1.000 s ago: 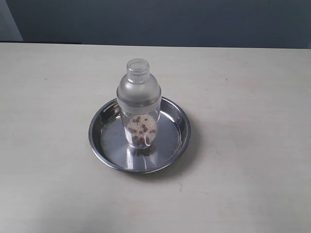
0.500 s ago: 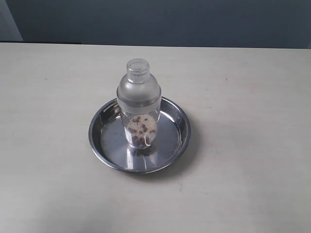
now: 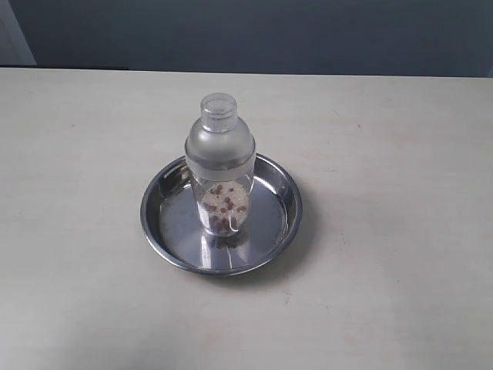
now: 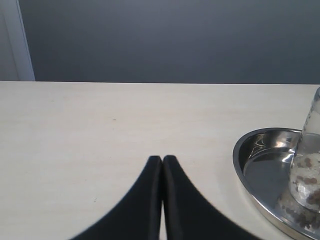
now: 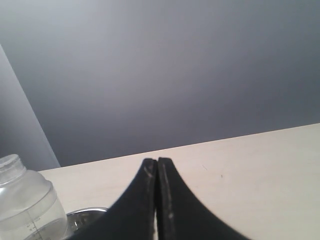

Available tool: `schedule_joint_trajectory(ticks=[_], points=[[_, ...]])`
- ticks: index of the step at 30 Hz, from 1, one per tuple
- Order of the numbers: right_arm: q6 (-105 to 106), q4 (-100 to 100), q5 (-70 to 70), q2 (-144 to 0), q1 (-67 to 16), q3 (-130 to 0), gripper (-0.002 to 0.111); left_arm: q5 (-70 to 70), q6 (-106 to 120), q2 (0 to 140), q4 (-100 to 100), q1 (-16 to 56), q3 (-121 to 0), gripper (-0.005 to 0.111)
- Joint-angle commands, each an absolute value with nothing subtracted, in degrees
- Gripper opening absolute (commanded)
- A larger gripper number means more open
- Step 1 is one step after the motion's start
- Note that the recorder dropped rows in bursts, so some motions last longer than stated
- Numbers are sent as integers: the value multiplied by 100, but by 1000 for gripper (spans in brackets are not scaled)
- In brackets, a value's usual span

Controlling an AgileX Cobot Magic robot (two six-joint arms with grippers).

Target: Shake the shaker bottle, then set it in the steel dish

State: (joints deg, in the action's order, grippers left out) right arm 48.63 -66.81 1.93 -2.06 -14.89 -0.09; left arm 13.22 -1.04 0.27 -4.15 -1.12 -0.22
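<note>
Steel dish (image 3: 286, 225) sits mid-table (image 3: 400, 270) w/ the shaker bottle (image 3: 220, 166) upright inside it, base on the flat bottom approx at centre, brown granules lying low in the body. Nothing has shifted over the last sec: bottle & dish are in the same spot, no wobble, no arm in the exterior view. Left gripper (image 4: 162, 159) sits off beside the dish, apart from it, fingers pressed together w/ nothing btwn them. Right gripper (image 5: 157, 161) is likewise closed tight & empty, clear of the bottle. Placement looks done, so task prob complete; whether the shake happened can't be told.
</note>
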Motion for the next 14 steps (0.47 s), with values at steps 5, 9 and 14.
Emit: schedule_joint_trajectory(ticks=[5,9,14], points=[[4884,-6673,194,-195,-1472,0,-1,1281,-98,0,-415,-119,0,0],[4884,-6673,194,-195,-1472,0,-1,1281,-98,0,-404,-119,0,0],[4884,-6673,223,-195,-1472,0,-1,1281,-98,0,-404,-119,0,0]])
